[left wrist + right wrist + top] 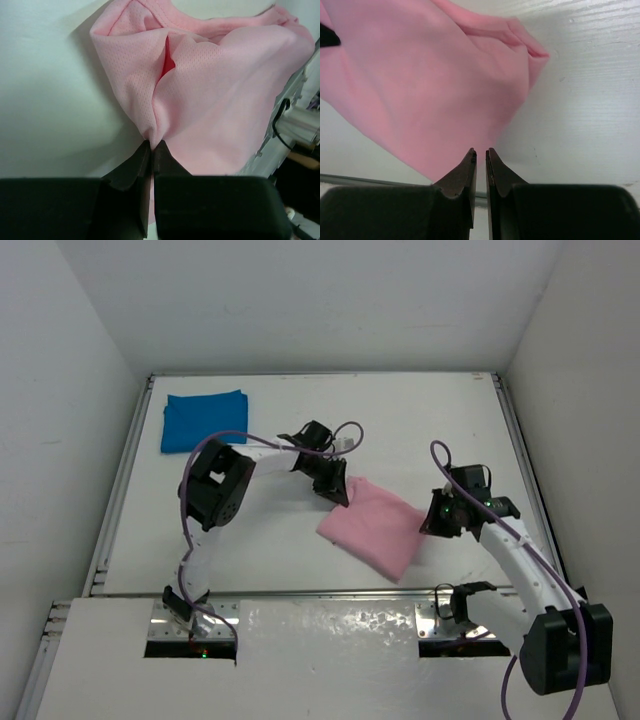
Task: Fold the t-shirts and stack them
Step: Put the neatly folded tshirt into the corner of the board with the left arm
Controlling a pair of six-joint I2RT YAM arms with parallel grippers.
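Left gripper point(151, 146), we see, pinches a fold of the pink shirt point(215, 100), while our right gripper point(480, 152) stands barely parted, empty, at its edge.

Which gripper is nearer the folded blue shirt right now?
Left. The left gripper pinches the far-left corner of the pink shirt, with the blue shirt farther back and to its left. The right gripper sits at the pink shirt's right edge, farther off.
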